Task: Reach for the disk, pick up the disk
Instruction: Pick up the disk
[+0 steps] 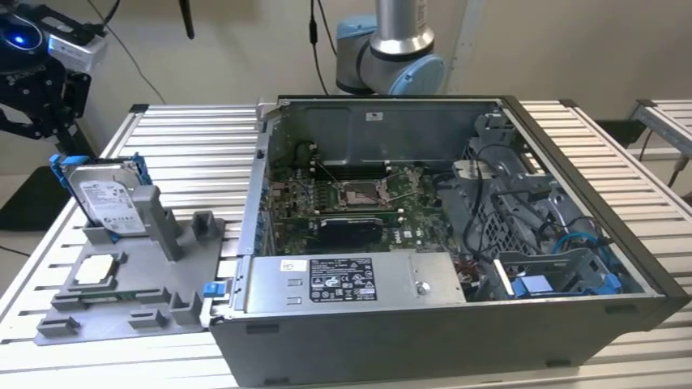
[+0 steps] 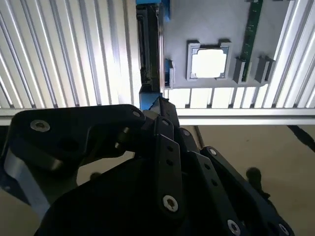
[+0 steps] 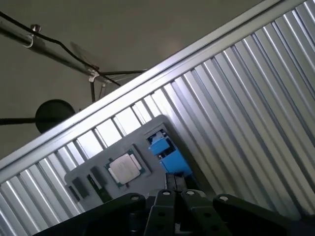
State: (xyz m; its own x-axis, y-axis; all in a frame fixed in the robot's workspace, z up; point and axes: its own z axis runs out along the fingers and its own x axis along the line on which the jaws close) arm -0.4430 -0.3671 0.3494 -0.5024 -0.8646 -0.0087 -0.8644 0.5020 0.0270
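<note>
The disk (image 1: pixel 103 194) stands upright in a slot of a grey holder (image 1: pixel 135 312) at the exterior view's left. It is silver-grey with a white label and blue rails along its sides. My black gripper (image 1: pixel 44 121) hangs above and just behind it, apart from it. In the second wrist view the disk (image 2: pixel 150 49) shows edge-on beyond the gripper (image 2: pixel 160 103). In the first wrist view its blue rail (image 3: pixel 166 151) lies just past the gripper (image 3: pixel 175 179), whose fingers stand together, shut on nothing.
A small white-topped square chip (image 1: pixel 96 269) lies in the holder in front of the disk, with a green memory stick (image 2: pixel 254 29) beside it. A large open computer case (image 1: pixel 454 243) takes up the ribbed metal table (image 1: pixel 184 138) to the exterior view's right.
</note>
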